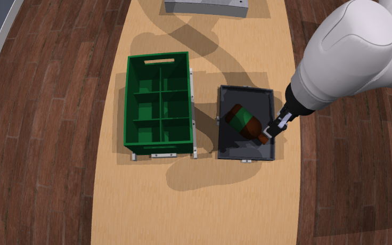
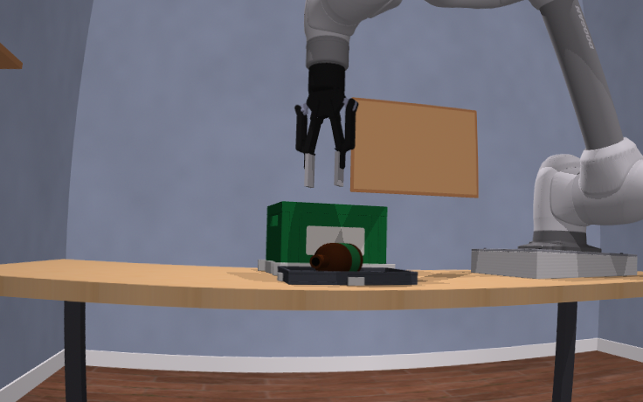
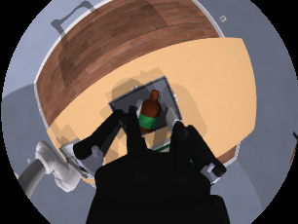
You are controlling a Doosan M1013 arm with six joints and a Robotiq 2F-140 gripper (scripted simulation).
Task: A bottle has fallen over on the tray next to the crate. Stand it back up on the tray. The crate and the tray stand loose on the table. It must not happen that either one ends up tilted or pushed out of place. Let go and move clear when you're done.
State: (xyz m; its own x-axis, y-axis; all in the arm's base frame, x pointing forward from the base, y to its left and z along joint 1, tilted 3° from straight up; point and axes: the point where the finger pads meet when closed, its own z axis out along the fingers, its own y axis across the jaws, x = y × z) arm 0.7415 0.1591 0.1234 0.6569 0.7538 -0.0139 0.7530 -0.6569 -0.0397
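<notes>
Wooden table (image 1: 149,197) | dark tray (image 1: 246,152) at 3 o'clock of green crate (image 1: 128,100), crate's compartments bare | brown bottle (image 1: 246,123) lying in tray, neck toward 4 o'clock | gripper (image 2: 323,176) high above, partly open, holding nothing

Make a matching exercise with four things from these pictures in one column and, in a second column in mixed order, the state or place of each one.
Things:
1. bottle
2. crate
3. tray
4. gripper

States or places:
A. high above the table, fingers partly apart, holding nothing
B. green, with six compartments that hold nothing
C. lying on its side, neck toward the tray's corner
D. dark and shallow, beside the crate, with the bottle in it

Pairs: 1-C, 2-B, 3-D, 4-A
</notes>
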